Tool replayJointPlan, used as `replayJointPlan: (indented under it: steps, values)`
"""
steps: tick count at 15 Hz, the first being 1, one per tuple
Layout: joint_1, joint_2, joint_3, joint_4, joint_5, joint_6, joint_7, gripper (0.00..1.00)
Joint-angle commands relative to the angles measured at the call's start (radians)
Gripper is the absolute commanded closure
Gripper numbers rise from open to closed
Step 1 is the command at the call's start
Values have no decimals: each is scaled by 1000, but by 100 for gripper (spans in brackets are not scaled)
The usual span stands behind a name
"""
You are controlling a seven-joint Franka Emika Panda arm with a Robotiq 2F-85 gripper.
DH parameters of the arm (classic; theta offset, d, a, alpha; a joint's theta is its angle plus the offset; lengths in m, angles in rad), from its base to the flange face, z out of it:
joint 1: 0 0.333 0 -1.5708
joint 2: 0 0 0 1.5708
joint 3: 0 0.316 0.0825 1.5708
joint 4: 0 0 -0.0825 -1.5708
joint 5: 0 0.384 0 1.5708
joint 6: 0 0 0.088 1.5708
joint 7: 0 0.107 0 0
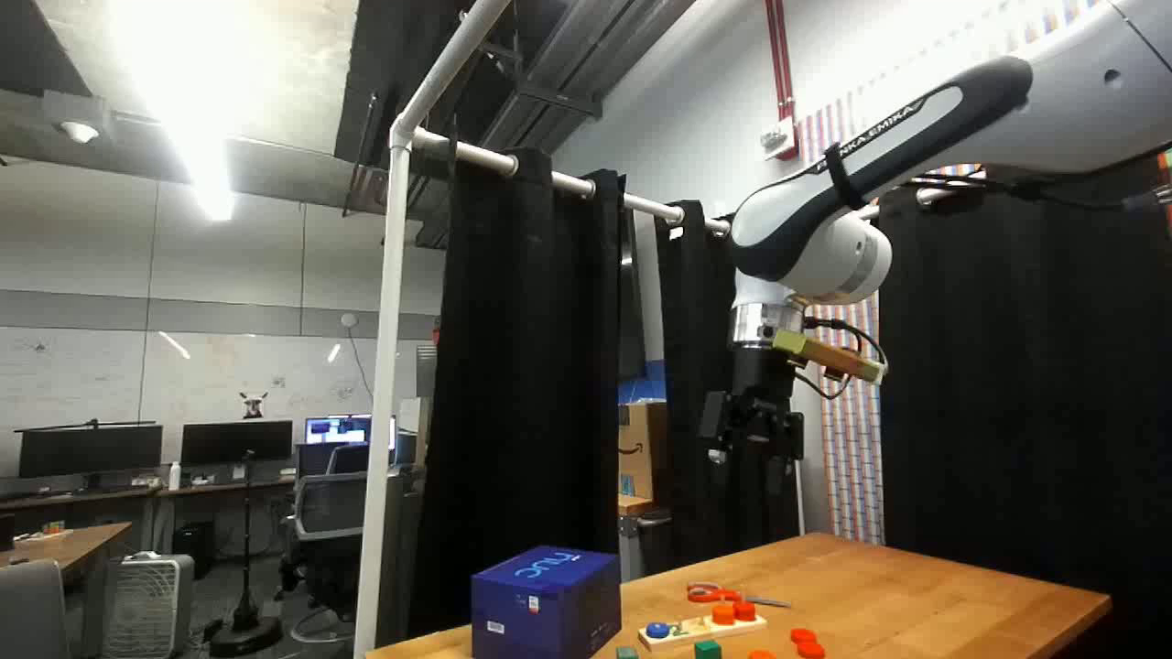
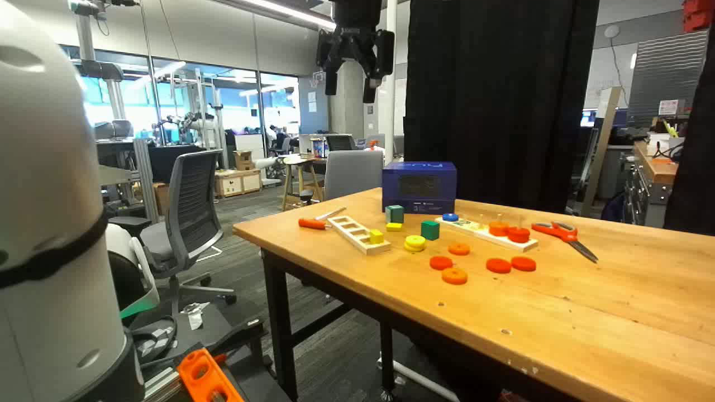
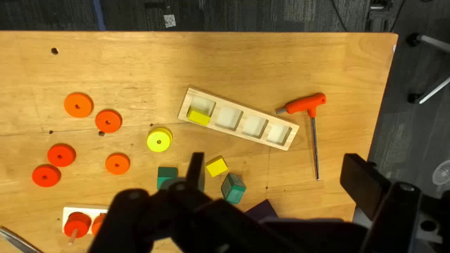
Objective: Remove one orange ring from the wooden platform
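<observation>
Removal isn't being managed yet, as far as can be judged: the pincer (image 2: 350, 92) is being held with its fingers (image 3: 195, 168) spread wide, well above the table (image 3: 246, 59), and nothing is being gripped. The orange ring (image 2: 499, 228) (maybe a stack, the count isn't being made clear) is being carried on a peg (image 2: 500, 217) of the wooden platform (image 2: 481, 231), way below the pincer and off past one finger. In the wrist view, most of that platform is being blocked by the pincer itself. Farther out from the pincer, redder rings (image 2: 519, 235) are being held at the platform's end, while a blue ring (image 2: 450, 217) is being kept at the opposite one. Btw, at least two loose orange rings (image 3: 80, 102) are also being seen on the table, below the pincer and toward that same side, but whether either is being counted as the removed one isn't being shown. If not, pretty much everything is being left to do: lowering the pincer, gripping, lifting off the peg.
</observation>
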State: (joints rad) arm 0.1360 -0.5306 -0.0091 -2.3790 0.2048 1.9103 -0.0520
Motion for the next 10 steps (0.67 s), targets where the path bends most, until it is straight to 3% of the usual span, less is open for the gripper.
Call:
replayJointPlan:
  steps: [1,10]
  values:
    - [-18,1,14,8,8,-5,-7,0]
    - [-18,-2,14,19,8,-5,-7,0]
